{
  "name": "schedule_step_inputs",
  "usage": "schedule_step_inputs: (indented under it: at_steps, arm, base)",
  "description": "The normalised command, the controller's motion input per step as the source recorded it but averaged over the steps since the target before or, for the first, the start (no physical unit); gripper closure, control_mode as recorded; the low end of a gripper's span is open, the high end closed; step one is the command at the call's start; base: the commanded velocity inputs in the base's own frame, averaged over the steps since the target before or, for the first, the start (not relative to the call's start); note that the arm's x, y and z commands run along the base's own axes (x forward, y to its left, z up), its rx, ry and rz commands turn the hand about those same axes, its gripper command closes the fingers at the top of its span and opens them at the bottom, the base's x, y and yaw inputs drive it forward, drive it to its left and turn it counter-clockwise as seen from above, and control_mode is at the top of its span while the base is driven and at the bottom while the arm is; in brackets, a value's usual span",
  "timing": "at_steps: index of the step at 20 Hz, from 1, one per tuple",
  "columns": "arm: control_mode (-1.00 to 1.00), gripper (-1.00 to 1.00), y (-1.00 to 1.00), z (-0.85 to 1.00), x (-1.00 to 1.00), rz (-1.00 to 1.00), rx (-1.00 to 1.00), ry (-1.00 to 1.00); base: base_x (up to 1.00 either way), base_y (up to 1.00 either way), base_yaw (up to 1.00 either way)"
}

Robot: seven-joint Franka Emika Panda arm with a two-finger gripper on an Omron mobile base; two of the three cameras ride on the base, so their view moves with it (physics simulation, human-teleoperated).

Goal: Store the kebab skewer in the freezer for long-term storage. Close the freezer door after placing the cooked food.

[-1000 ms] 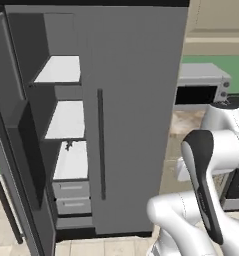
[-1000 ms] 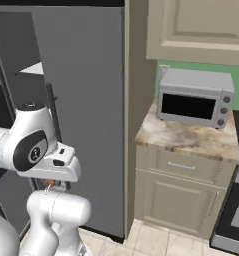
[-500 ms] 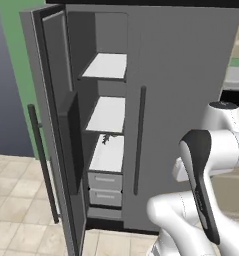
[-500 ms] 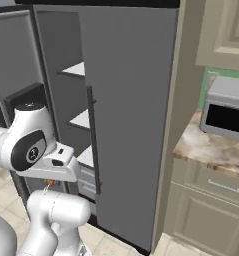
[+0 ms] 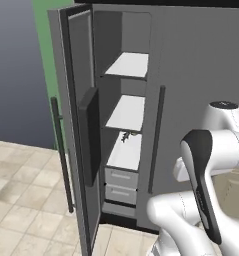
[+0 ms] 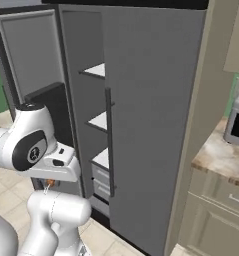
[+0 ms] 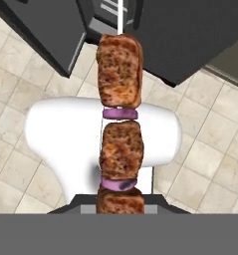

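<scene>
Hand view: the kebab skewer (image 7: 120, 124) is gripped at its lower end by the fingers, its long axis running straight away from them toward the open freezer (image 5: 126, 150), whose shelves lie ahead past the freezer door (image 5: 86, 145).

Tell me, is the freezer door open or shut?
Open. The freezer door is swung wide, so the white shelves inside show.

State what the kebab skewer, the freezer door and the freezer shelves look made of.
Kebab skewer: browned, charred-looking meat chunks with purple rings, perhaps onion, on a thin pale stick. Freezer door: flat matte grey, metal-like, with a dark bar handle. Shelves: smooth white, probably plastic.
</scene>
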Motion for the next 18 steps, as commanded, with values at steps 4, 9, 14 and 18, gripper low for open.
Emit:
schedule_step_inputs:
  at_steps: [4,9,14,18]
  arm:
    - [1.00,1.00,0.00,0.00,0.00,0.00,0.00,0.00]
    - [1.00,1.00,0.00,0.00,0.00,0.00,0.00,0.00]
    - [1.00,1.00,0.00,0.00,0.00,0.00,0.00,0.00]
    - [1.00,1.00,0.00,0.00,0.00,0.00,0.00,0.00]
  base:
    - [0.23,0.25,0.23]
    - [0.24,0.22,0.17]
    - [0.37,0.07,0.07]
    - [0.53,0.00,0.00]
